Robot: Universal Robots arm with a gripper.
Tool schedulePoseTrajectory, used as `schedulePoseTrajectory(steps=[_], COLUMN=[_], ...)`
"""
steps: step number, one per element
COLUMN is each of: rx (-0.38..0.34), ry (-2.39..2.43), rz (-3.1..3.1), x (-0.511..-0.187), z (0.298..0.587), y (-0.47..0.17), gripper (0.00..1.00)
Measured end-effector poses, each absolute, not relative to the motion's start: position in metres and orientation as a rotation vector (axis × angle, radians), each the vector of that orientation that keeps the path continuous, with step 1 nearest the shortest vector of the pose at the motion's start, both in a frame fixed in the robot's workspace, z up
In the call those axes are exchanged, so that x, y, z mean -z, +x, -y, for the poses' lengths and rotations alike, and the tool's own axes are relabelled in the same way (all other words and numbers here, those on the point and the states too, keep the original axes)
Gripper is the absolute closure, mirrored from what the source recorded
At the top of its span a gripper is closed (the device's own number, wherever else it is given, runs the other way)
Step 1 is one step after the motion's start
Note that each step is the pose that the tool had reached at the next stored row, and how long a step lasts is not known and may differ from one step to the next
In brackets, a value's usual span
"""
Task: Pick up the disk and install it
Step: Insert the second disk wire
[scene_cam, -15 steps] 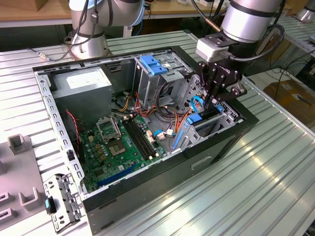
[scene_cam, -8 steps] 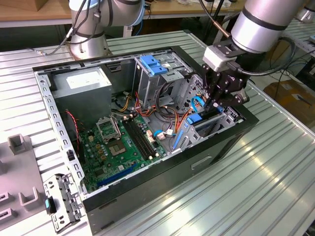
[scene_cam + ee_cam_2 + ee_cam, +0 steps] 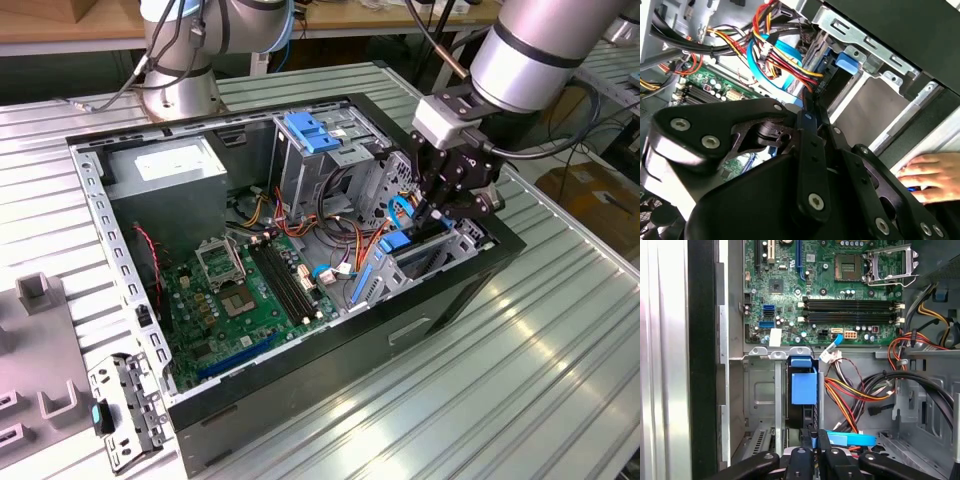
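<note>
Exterior view shows the gripper (image 3: 432, 212) lowered into the open computer case (image 3: 330, 400) at the drive cage (image 3: 440, 255), its jaws closed on the disk (image 3: 804, 385), which stands on edge in its slot, blue carrier uppermost, probably so it slides straight down the rails.
</note>
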State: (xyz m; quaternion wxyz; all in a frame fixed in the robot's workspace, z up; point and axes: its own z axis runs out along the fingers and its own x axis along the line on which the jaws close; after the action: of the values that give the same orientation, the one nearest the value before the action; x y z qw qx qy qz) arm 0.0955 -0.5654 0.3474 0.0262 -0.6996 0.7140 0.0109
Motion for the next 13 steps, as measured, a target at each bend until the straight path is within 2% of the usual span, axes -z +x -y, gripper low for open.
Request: schedulePoseTrajectory(steps=[13], rx=[-0.039], ry=[-2.188], rz=[-2.177], x=[-0.3472], z=[0.5664], y=[0.0958], gripper=[0.84])
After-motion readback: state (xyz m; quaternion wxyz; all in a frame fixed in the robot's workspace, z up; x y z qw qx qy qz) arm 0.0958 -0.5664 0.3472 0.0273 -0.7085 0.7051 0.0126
